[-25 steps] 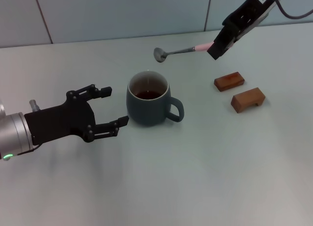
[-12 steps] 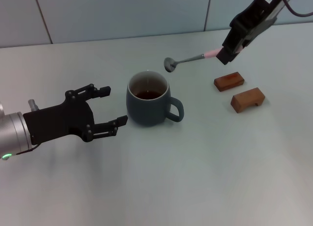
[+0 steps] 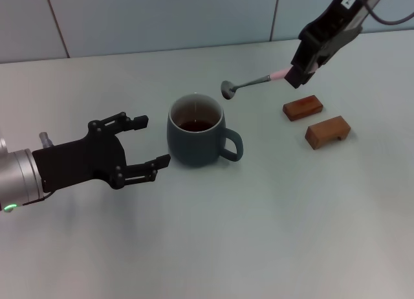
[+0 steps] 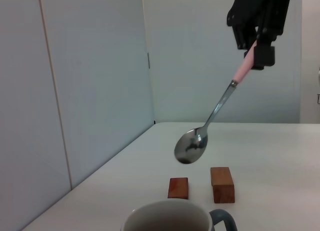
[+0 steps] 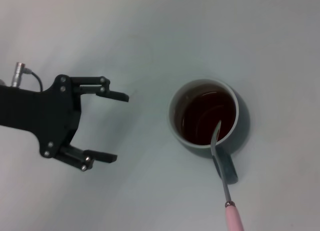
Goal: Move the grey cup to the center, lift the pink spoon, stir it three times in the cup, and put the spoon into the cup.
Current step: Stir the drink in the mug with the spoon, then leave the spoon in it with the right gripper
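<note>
Head view is showing the right gripper [image 3: 299, 71] holding the pink spoon [image 3: 251, 83] by its handle, in the air behind and to the right of the grey cup [image 3: 196, 138], which is standing near the middle of the surface [image 3: 272, 234]. The left gripper [image 3: 141, 143] is resting wide open just beside the cup, not touching it. The spoon is lifted, so stirring is the step coming. I think the next move is needing the bowl brought over the rim and lowered into the dark liquid.
</note>
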`<state>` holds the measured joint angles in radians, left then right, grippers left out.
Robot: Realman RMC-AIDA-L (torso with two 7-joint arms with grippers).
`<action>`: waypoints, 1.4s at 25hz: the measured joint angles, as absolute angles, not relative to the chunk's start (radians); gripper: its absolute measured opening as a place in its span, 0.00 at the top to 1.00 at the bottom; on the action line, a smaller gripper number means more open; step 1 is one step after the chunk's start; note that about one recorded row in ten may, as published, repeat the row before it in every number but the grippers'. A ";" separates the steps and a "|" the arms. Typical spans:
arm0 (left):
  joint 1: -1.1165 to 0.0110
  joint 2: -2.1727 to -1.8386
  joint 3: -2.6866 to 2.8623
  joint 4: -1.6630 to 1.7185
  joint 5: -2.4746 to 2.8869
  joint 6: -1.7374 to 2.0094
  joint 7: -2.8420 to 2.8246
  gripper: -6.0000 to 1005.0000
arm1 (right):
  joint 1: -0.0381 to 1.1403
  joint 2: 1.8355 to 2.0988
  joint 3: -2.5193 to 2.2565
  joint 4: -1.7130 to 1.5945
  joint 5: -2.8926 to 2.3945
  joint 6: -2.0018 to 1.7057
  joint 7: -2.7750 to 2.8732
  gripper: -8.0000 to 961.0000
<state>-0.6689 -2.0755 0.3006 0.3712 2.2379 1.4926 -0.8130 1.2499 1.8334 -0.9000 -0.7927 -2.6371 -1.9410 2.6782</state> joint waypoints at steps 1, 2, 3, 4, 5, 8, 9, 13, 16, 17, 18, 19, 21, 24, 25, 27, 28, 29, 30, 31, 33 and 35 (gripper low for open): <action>-0.669 -2.076 0.301 0.371 2.238 1.493 -0.813 0.16 | 1.250 1.833 -0.900 -0.793 -2.637 -1.941 2.678 0.87; -0.669 -2.076 0.301 0.370 2.238 1.493 -0.813 0.16 | 1.257 1.835 -0.900 -0.778 -2.647 -1.929 2.678 0.87; -0.671 -2.076 0.301 0.370 2.238 1.493 -0.813 0.16 | 1.273 1.840 -0.905 -0.748 -2.667 -1.905 2.674 0.87; -0.671 -2.076 0.301 0.370 2.238 1.493 -0.813 0.16 | 1.273 1.840 -0.905 -0.748 -2.667 -1.905 2.674 0.87; -0.673 -2.076 0.301 0.369 2.238 1.493 -0.813 0.16 | 1.286 1.844 -0.918 -0.723 -2.674 -1.886 2.673 0.87; -0.675 -2.076 0.301 0.368 2.238 1.493 -0.813 0.16 | 1.295 1.847 -0.932 -0.705 -2.676 -1.869 2.672 0.86; -0.677 -2.075 0.301 0.367 2.238 1.493 -0.812 0.16 | 1.298 1.849 -0.935 -0.702 -2.676 -1.861 2.672 0.86; -0.680 -2.075 0.301 0.365 2.238 1.493 -0.811 0.16 | 1.307 1.858 -0.940 -0.688 -2.676 -1.842 2.673 0.86; -0.680 -2.075 0.302 0.365 2.238 1.492 -0.811 0.16 | 1.315 1.868 -0.947 -0.670 -2.680 -1.823 2.672 0.85; -0.680 -2.075 0.302 0.365 2.238 1.493 -0.811 0.16 | 1.317 1.870 -0.950 -0.662 -2.682 -1.814 2.671 0.85; -0.680 -2.076 0.303 0.365 2.238 1.492 -0.811 0.16 | 1.319 1.872 -0.951 -0.653 -2.683 -1.806 2.669 0.85; -0.680 -2.076 0.303 0.365 2.238 1.492 -0.811 0.16 | 1.323 1.873 -0.952 -0.640 -2.685 -1.796 2.666 0.85; -0.680 -2.076 0.304 0.365 2.238 1.493 -0.810 0.16 | 1.328 1.877 -0.952 -0.611 -2.687 -1.768 2.658 0.84; -0.678 -2.077 0.304 0.365 2.239 1.493 -0.807 0.16 | 1.328 1.880 -0.952 -0.581 -2.687 -1.729 2.654 0.84; -0.676 -2.077 0.304 0.364 2.239 1.493 -0.805 0.16 | 1.328 1.883 -0.952 -0.562 -2.686 -1.708 2.650 0.84; -0.676 -2.077 0.304 0.363 2.239 1.493 -0.804 0.16 | 1.328 1.885 -0.952 -0.552 -2.686 -1.699 2.648 0.83; -0.676 -2.077 0.304 0.361 2.239 1.493 -0.804 0.16 | 1.328 1.886 -0.952 -0.540 -2.687 -1.686 2.645 0.83; -0.676 -2.077 0.304 0.359 2.239 1.492 -0.804 0.16 | 1.328 1.886 -0.951 -0.530 -2.687 -1.677 2.644 0.83; -0.677 -2.077 0.304 0.357 2.239 1.492 -0.804 0.16 | 1.328 1.887 -0.951 -0.512 -2.688 -1.658 2.644 0.83; -0.677 -2.077 0.304 0.357 2.239 1.492 -0.804 0.16 | 1.328 1.887 -0.951 -0.512 -2.688 -1.658 2.644 0.83; -0.679 -2.077 0.304 0.355 2.239 1.492 -0.803 0.16 | 1.328 1.887 -0.951 -0.499 -2.694 -1.653 2.643 0.82; -0.680 -2.077 0.304 0.355 2.239 1.492 -0.803 0.16 | 1.328 1.887 -0.953 -0.493 -2.712 -1.657 2.644 0.82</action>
<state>-0.6796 -2.0770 0.3038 0.3547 2.2390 1.4925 -0.8029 1.3285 1.8868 -0.9529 -0.4934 -2.7119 -1.6567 2.6437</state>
